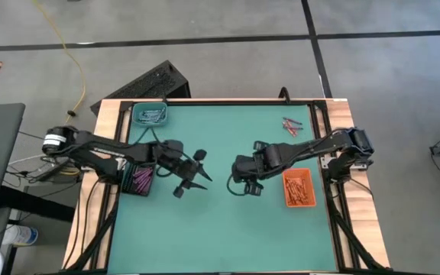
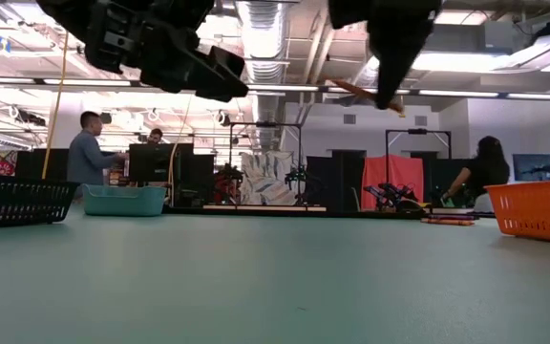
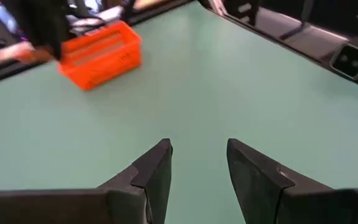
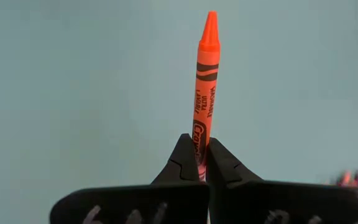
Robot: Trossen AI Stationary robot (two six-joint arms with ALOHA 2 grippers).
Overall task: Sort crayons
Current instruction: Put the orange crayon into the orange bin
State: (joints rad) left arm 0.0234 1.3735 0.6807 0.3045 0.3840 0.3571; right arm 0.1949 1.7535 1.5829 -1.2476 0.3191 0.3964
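Observation:
My right gripper [image 4: 196, 146] is shut on an orange crayon [image 4: 205, 74], which hangs above the green table [image 1: 220, 229] just left of the orange tray [image 1: 299, 188]. That tray holds several orange crayons. My left gripper [image 3: 197, 149] is open with nothing between its fingers. It hangs over the table right of the black tray [image 1: 139, 180], which holds purple crayons. In the low view both grippers are high above the table, the left one [image 2: 194, 62] and the right one [image 2: 390, 72]. A few loose crayons [image 1: 290, 124] lie at the far right. My right gripper pinches the orange crayon between its two fingertips on the paper-wrapped part near the blunt end [image 4: 199, 132]. The rest of the crayon and its pointed tip [image 4: 210, 18] stick out beyond the fingers. The crayon [image 2: 356, 92] is lifted well clear of the table.
A teal tray [image 1: 150, 114] with pale crayons stands at the far left corner. The table's middle and near half are bare green surface. Beyond the far edge, people stand and sit in the room [image 2: 89, 143].

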